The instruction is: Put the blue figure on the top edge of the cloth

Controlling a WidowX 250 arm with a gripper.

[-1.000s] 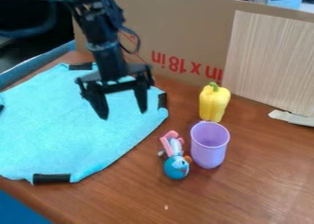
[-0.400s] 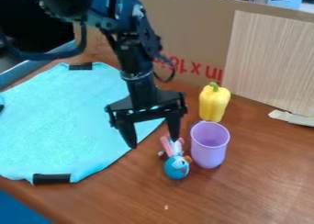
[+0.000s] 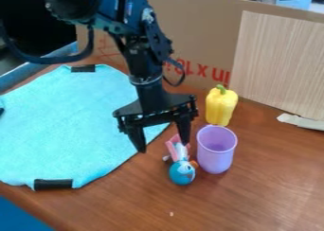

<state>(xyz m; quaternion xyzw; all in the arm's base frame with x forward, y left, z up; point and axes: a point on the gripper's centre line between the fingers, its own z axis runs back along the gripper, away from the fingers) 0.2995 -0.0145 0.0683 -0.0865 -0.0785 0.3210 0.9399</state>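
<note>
Gripper (image 3: 163, 148) over cloth's (image 3: 69, 126) right edge, jaws spread apart. Blue figure (image 3: 181, 167) lies on table (image 3: 253, 192), off that edge, just beside purple cup (image 3: 216, 149); yellow pepper (image 3: 220, 107) behind cup.

Cloth (image 3: 69, 126): turquoise, black edge strips | figure (image 3: 182, 171): blue, white, pink — orange accent | cup (image 3: 216, 154): lilac | pepper (image 3: 220, 108): yellow, green stem | gripper (image 3: 163, 146): black | table (image 3: 253, 197): reddish-brown, wood-grained | cardboard (image 3: 196, 31): tan — red lettering | panel (image 3: 278, 64): beige, fine streaks
</note>
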